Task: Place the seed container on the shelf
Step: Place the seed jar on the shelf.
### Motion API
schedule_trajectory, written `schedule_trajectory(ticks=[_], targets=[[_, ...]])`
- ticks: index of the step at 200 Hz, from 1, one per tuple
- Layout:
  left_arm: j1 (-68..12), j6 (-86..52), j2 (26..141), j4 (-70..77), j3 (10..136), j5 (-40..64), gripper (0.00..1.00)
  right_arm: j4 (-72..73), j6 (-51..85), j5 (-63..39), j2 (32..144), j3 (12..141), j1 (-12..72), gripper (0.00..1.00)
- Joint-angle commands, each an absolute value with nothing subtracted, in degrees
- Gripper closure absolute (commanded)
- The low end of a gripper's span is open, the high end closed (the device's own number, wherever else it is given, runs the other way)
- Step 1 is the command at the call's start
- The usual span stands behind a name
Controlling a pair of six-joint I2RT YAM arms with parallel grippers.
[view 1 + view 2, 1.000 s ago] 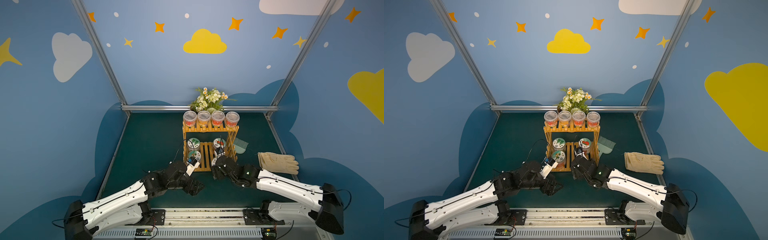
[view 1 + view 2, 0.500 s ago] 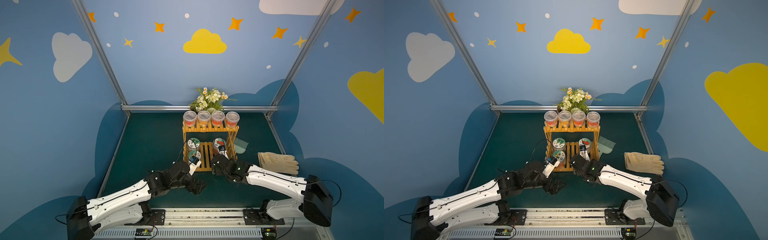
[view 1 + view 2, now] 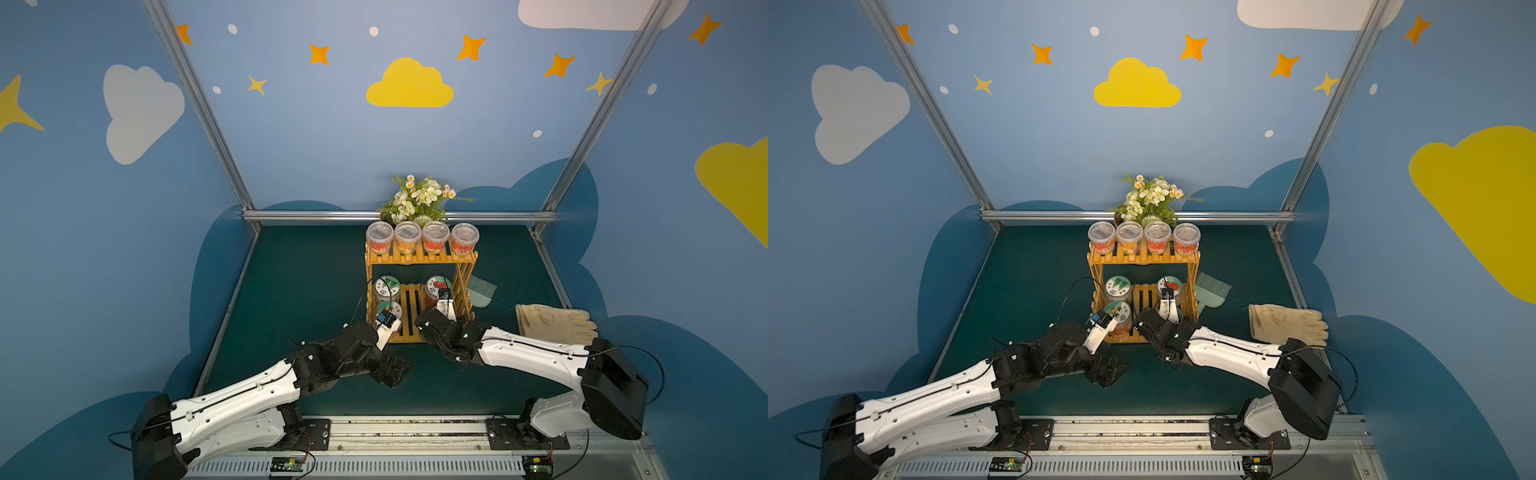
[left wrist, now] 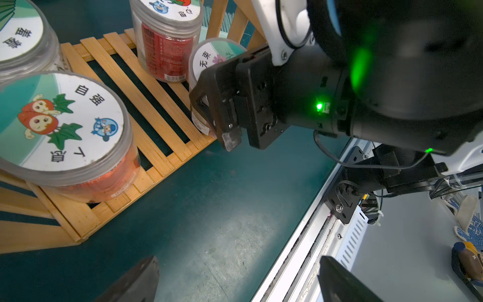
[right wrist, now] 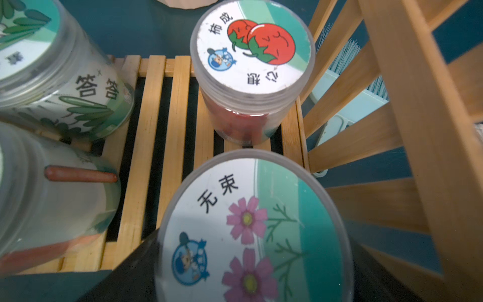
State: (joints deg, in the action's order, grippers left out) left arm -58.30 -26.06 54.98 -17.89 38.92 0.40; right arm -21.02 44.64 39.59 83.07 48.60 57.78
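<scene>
In front of the shelf (image 3: 409, 309), left gripper (image 4: 237, 279) hangs spread wide, empty. Flower-lid seed jar (image 5: 251, 235) is at the lower tier's front right corner, right gripper (image 4: 211, 109) clamped round it. I'd seat it flat, clear of the tomato jar (image 5: 252, 49), before letting go.

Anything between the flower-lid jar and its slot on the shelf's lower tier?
Nothing visible. The right tool holds the flower-lid jar at the front right corner of the shelf, over the lower slats. The tomato-lid jar stands behind it, not in its way.
</scene>
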Motion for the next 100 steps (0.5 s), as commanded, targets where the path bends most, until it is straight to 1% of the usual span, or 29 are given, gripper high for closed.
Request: schedule_trajectory(ticks=[1,17,56,100], targets=[[-58.5,-25.2,54.9,-17.5,40.4,0.2,0.00,-21.6,46.9,40.7,85.0,49.6,56.8,0.17],[-58.5,-25.3,54.9,-17.7,40.5,0.2,0.00,-22.6,47.8,40.1,85.1,50.0,56.5,0.14],[-58.5,-25.2,54.8,-17.7,40.4,0.1,0.00,-26.7,47.8,40.6,84.4,52.0,56.4,0.03],[-58.5,-24.8,54.9,-18.3,40.6,0.1,0.00,-30.4,45.9,40.1,82.9,53.9,56.5,0.02]])
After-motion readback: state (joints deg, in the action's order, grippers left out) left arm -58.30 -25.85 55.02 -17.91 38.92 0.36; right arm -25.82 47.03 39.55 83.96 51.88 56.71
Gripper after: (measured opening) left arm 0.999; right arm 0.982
